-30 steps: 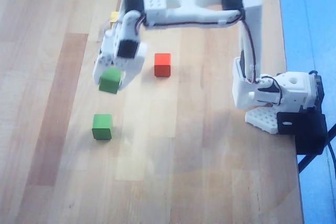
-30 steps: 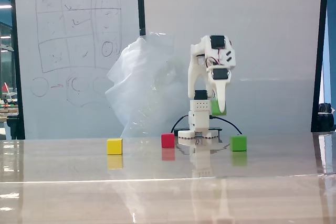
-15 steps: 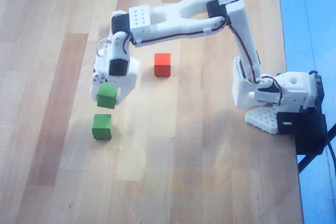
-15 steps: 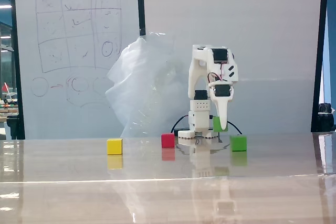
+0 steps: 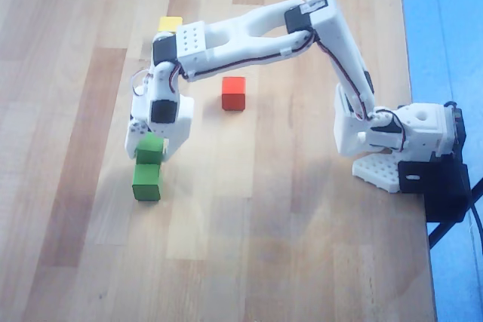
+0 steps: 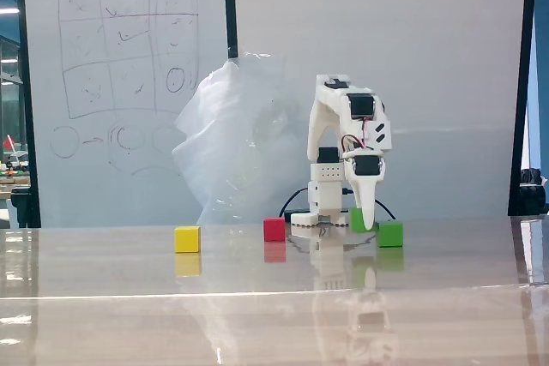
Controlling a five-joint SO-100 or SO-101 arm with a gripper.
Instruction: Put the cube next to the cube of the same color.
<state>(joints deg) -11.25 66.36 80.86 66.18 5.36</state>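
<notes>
The arm has been coming down and forward since the earlier frames, carrying the held green cube (image 5: 150,148) from mid-air to just above the tabletop (image 5: 264,262). In the overhead view the gripper (image 5: 151,152) is hanging over the left part of the tabletop with its jaws clamped on this cube. The cube is sitting right at the far edge of the other green cube (image 5: 146,182); whether the two are touching cannot be told. In the fixed view the held green cube (image 6: 357,219) is showing low between the white fingers (image 6: 367,207), just left of the other green cube (image 6: 390,233), which is resting on the tabletop. The red cube (image 5: 233,93) is lying apart to the right in the overhead view, and the yellow cube (image 5: 170,24) is sitting farther away, beyond the arm.
</notes>
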